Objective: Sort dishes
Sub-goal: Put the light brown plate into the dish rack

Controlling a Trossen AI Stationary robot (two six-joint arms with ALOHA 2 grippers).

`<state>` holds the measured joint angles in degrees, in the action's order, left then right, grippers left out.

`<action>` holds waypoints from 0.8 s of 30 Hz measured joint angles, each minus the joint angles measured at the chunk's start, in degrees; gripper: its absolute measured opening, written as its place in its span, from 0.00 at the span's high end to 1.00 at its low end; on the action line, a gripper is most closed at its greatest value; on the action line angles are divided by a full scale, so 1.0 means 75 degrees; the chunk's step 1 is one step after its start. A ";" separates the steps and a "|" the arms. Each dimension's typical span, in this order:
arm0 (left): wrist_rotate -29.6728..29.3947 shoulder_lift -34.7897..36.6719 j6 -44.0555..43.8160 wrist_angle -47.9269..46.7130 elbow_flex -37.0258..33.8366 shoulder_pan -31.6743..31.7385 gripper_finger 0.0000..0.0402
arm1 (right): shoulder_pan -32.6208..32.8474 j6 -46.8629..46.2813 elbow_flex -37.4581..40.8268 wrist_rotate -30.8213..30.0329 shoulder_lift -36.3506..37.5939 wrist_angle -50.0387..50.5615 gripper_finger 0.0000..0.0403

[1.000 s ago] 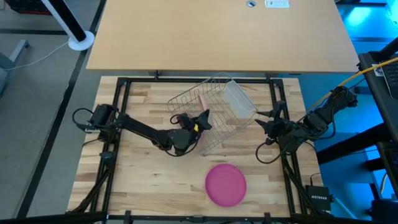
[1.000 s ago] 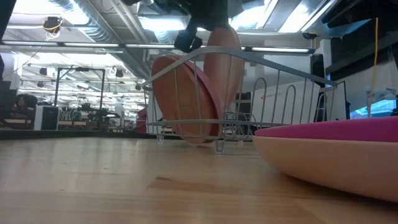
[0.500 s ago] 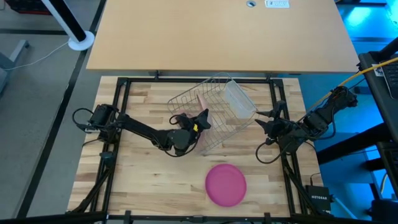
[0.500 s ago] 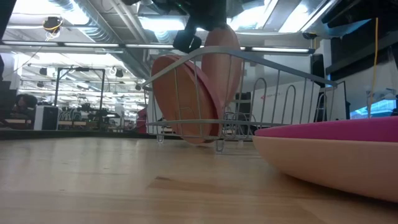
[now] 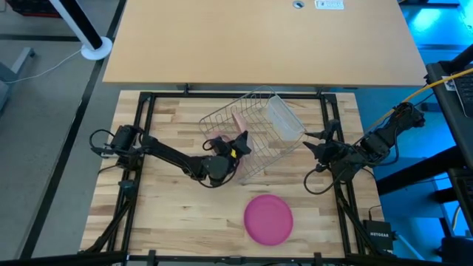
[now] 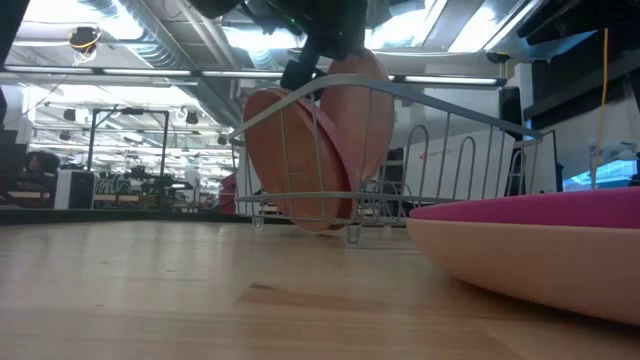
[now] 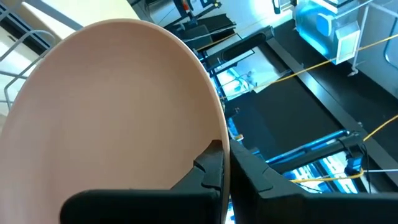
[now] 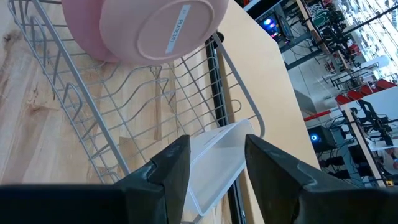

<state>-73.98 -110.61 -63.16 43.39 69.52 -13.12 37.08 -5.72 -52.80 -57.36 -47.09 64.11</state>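
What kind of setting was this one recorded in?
Most likely a robotics lab or workshop, not a kitchen: a butcher-block wooden table edged by a black metal frame, exposed ceiling ducts and strip lights, and equipment racks in the open hall behind.

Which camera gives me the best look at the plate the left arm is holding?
The left wrist view: the tan plate fills it, with the left gripper clamped on its rim. The low view shows it on edge at the rack. The high view mostly hides it under the arm. The right wrist view misses it.

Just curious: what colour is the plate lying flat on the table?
Magenta pink plate; the high view shows it best.
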 joint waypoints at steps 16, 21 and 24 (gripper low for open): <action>0.0036 -0.0026 0.0260 -0.0072 -0.0012 -0.0419 0.96 | 0.0000 0.0003 0.0000 0.0415 0.0000 0.0038 0.61; 0.0040 -0.0026 0.0248 -0.0069 -0.0015 -0.0423 0.96 | 0.0002 -0.0008 0.0000 0.0734 0.0000 0.0034 0.61; 0.0103 -0.0026 0.0278 -0.0066 -0.0015 -0.0426 0.97 | 0.0000 -0.0008 0.0000 0.1397 0.0000 -0.0025 0.61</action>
<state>-73.21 -110.80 -61.07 42.89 69.41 -16.32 37.08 -5.77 -52.80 -46.89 -47.09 63.93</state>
